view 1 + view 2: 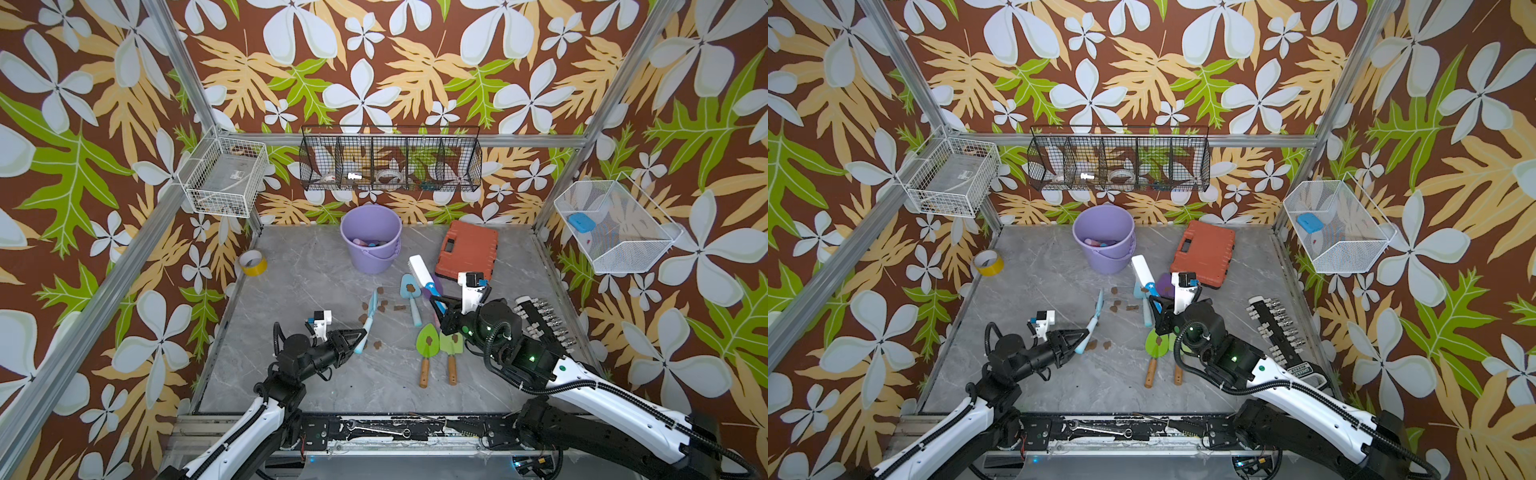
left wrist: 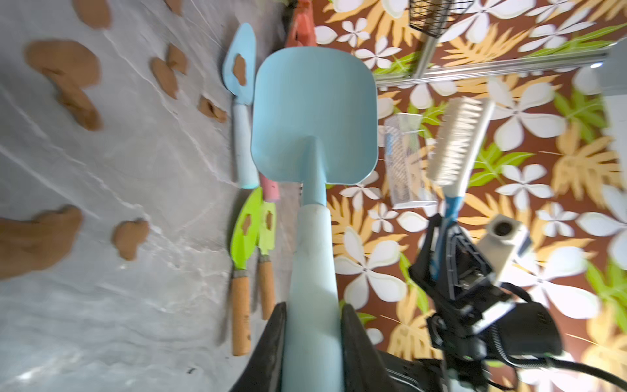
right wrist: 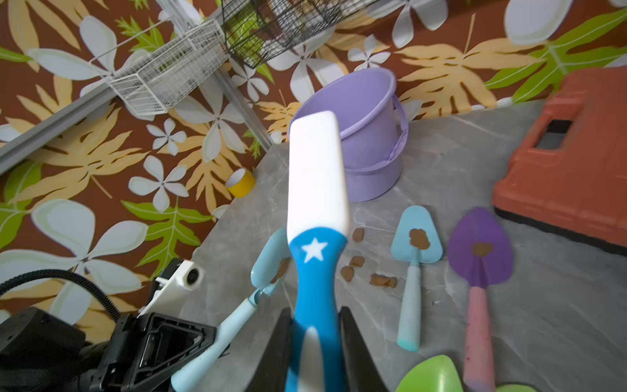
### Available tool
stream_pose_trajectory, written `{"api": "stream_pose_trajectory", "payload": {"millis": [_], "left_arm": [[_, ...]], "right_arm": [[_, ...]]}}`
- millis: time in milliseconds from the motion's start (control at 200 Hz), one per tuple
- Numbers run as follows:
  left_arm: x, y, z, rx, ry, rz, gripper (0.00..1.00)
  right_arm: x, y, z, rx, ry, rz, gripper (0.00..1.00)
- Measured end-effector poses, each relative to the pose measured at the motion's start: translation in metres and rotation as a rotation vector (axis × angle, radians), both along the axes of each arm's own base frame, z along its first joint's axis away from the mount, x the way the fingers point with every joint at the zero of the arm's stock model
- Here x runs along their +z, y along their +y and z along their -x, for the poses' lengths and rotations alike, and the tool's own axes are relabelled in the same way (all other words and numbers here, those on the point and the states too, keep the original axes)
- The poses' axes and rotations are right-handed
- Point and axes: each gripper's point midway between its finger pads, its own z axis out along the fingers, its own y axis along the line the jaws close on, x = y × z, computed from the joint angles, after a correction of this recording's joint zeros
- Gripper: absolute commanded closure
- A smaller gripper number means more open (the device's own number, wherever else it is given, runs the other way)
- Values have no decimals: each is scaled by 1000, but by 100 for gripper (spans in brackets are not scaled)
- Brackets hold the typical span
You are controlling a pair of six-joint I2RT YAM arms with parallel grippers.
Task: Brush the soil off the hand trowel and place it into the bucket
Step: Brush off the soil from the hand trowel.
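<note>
The left tool (image 2: 314, 307) is clamped on the pale handle of the light-blue hand trowel (image 2: 314, 115) and holds it raised over the bench (image 1: 316, 274). Both top views show the blade edge-on. The blade face toward the left wrist camera is clean. The right wrist view shows one blob of soil (image 3: 281, 269) on the other face.

Near it, the right tool (image 3: 315, 310) grips the blue handle of the brush (image 3: 317, 169). The white head points away from that tool and is apart from the blade.

Loose blobs (image 1: 384, 307) lie on the bench between the two tools. Under the right tool lie a small blue trowel (image 1: 415, 311), a purple trowel (image 3: 480, 271) and two green trowels (image 1: 423, 345), each bearing a blob.

Beyond both tools the bucket (image 1: 370, 262) stands upright by the back wall.
</note>
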Motion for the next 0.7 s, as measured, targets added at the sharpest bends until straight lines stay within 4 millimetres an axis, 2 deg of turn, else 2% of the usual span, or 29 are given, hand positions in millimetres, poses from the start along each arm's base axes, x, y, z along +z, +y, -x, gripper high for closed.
{"api": "stream_pose_trajectory", "payload": {"millis": [110,185,405,701], "left_arm": [[15,0,6,-19,-19,98,100],[21,-1,9,-27,-22,135,100],[41,1,10,-24,-60,199,100],[41,5,4,3,-48,212,100]], "right_arm": [[-9,23,6,103,65,-46,100],[-17,32,11,148,106,-63,100],[-17,42,20,212,148,-114,100],[-35,50,34,269,205,-148,100]]}}
